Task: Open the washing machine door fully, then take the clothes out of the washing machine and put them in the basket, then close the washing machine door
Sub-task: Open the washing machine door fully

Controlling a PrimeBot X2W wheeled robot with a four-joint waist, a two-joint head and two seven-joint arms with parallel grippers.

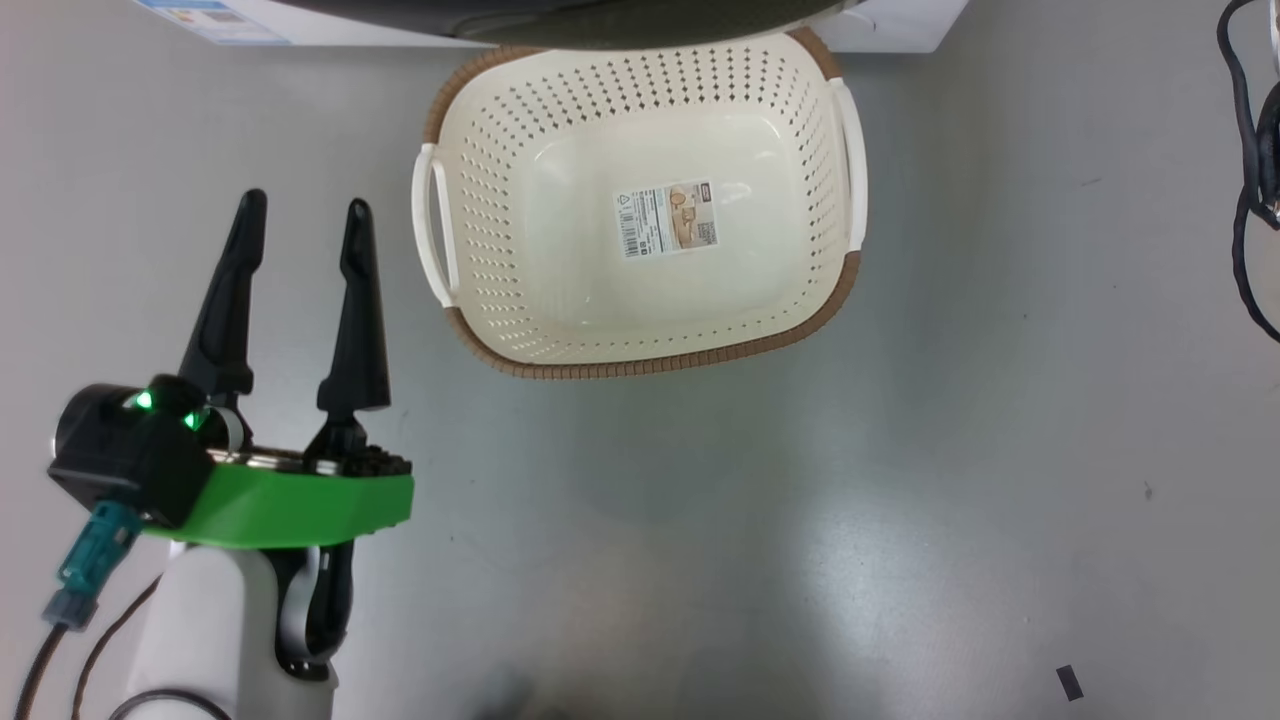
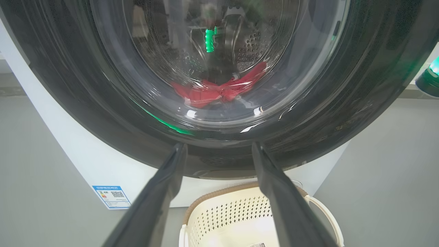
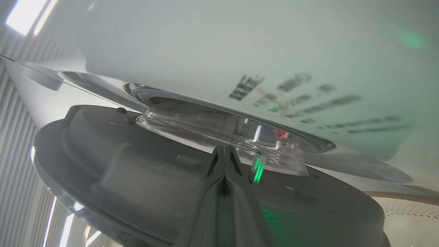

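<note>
The washing machine [image 2: 85, 161] fills the left wrist view with the glossy black washing machine door [image 2: 85, 113] in front of the drum. Red clothes [image 2: 219, 91] lie behind the clear window. My left gripper [image 2: 218, 145] is open and empty, pointing at the door's lower rim. In the head view it [image 1: 305, 205] hovers left of the empty cream basket [image 1: 650, 365], which stands on the floor under the door [image 1: 600, 20]. The right wrist view shows the door [image 3: 120, 171] ajar from its inner side. My right gripper [image 3: 223, 149] is shut, tips against the bulging window's base.
Grey floor spreads around the basket. Black cables [image 1: 1250, 200] hang at the right edge of the head view, and a small black scrap [image 1: 1069, 682] lies at the lower right. A blue label [image 2: 111, 196] is stuck low on the machine's front.
</note>
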